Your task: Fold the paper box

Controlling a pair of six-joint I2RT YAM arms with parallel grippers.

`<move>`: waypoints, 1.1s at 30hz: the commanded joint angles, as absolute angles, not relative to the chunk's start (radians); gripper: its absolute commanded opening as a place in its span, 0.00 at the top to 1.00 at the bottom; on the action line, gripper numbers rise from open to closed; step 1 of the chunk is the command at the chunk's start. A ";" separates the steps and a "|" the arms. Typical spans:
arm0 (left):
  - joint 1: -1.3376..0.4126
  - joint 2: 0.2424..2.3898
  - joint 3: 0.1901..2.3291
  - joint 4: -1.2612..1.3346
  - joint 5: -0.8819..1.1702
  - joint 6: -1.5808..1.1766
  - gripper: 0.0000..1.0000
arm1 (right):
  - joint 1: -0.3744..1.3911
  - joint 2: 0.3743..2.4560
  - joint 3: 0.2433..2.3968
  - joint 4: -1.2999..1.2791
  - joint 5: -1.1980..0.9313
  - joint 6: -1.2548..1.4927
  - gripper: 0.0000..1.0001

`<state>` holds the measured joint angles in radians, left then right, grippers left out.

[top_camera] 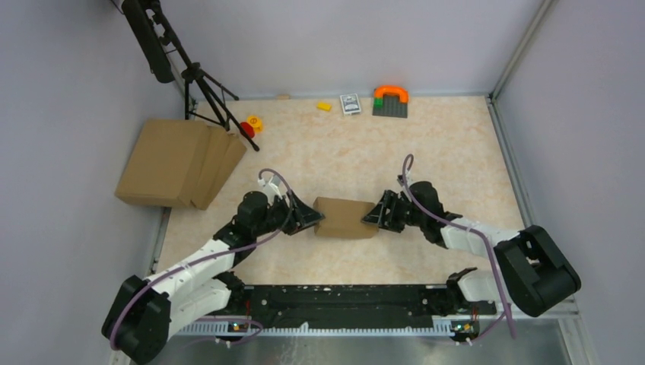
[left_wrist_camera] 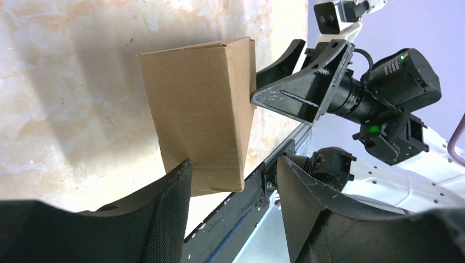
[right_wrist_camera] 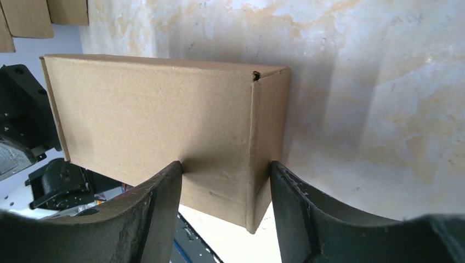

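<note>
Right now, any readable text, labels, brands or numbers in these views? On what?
No text can be read in any view.
Print on the small card, far back in the top view: too small to read.
The paper box: plain brown, no print on the faces shown.

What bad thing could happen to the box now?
Both sets of jaws meet the paper box only at its ends. The left jaws show a gap on one side, so it might slip or twist. Squeezing harder might dent its thin cardboard walls.
</note>
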<state>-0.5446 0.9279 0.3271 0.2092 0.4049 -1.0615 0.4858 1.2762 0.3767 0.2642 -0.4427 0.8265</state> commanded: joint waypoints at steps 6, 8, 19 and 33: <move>-0.549 1.058 0.396 0.142 0.408 -1.032 0.42 | 0.485 1.230 0.385 0.237 -0.442 0.793 0.53; -0.550 1.079 0.409 0.067 0.348 -0.987 0.44 | 0.485 1.229 0.403 0.184 -0.420 0.754 0.48; -0.553 1.109 0.517 -0.183 0.193 -0.872 0.63 | 0.513 1.166 0.497 -0.060 -0.247 0.623 0.61; -0.600 1.207 0.556 -0.132 0.236 -0.884 0.63 | 0.555 1.163 0.534 -0.103 -0.196 0.614 0.84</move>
